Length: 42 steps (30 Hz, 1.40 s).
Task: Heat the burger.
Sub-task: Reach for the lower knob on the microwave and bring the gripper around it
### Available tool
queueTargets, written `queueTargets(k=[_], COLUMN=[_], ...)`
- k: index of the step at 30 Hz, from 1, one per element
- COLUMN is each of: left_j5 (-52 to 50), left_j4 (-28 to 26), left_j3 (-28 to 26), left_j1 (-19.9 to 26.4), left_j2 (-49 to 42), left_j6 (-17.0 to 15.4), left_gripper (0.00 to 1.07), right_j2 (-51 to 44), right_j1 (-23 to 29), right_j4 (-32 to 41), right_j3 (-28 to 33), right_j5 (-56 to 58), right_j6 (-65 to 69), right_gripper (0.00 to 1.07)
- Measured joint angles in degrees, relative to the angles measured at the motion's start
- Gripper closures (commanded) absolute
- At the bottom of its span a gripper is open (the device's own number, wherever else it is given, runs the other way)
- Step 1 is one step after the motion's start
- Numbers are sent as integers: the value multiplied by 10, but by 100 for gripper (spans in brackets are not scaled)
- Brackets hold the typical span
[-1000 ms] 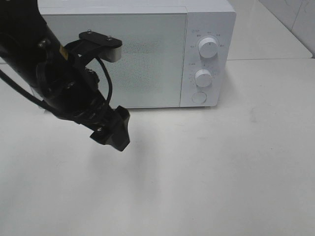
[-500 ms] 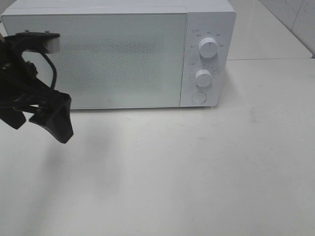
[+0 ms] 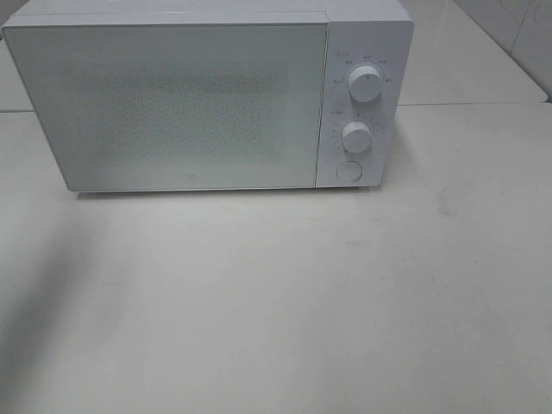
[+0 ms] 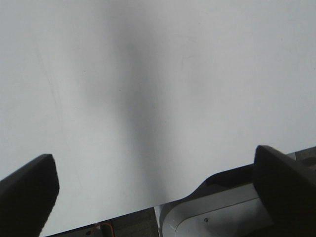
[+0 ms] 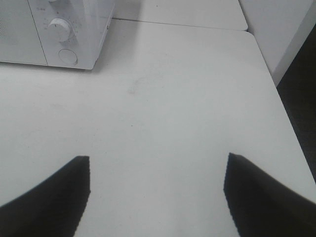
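Pale worktop, white microwave with door shut; the left arm has pulled clear of the microwave's front. Burger not visible, probably inside the microwave, so its dials come next. Left gripper spread wide, empty; right gripper spread, empty.

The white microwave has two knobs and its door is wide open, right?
Not quite. The microwave does have two knobs, but its door is shut, not open. The exterior high view shows it closed flat against the front.
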Motion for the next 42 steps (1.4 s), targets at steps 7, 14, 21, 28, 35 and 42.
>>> queueTargets(k=[7, 14, 21, 28, 35, 42], left_j5=[1, 2, 2, -5, -30, -31], left_j4=[1, 5, 26, 27, 28, 29], left_j3=[0, 0, 58, 160, 253, 308], left_j1=[32, 32, 32, 32, 32, 32], left_j2=[-77, -142, -230, -308, -433, -548], left_j6=[0, 0, -7, -7, -7, -7], left_gripper=[6, 6, 6, 6, 6, 6], right_j2=[0, 0, 0, 0, 0, 0], right_j1=[0, 0, 0, 0, 0, 0], right_j4=[0, 0, 0, 0, 0, 0], right_j3=[0, 0, 0, 0, 0, 0], right_j5=[0, 0, 0, 0, 0, 0], right_j6=[0, 0, 0, 0, 0, 0], right_gripper=[35, 35, 35, 35, 35, 35])
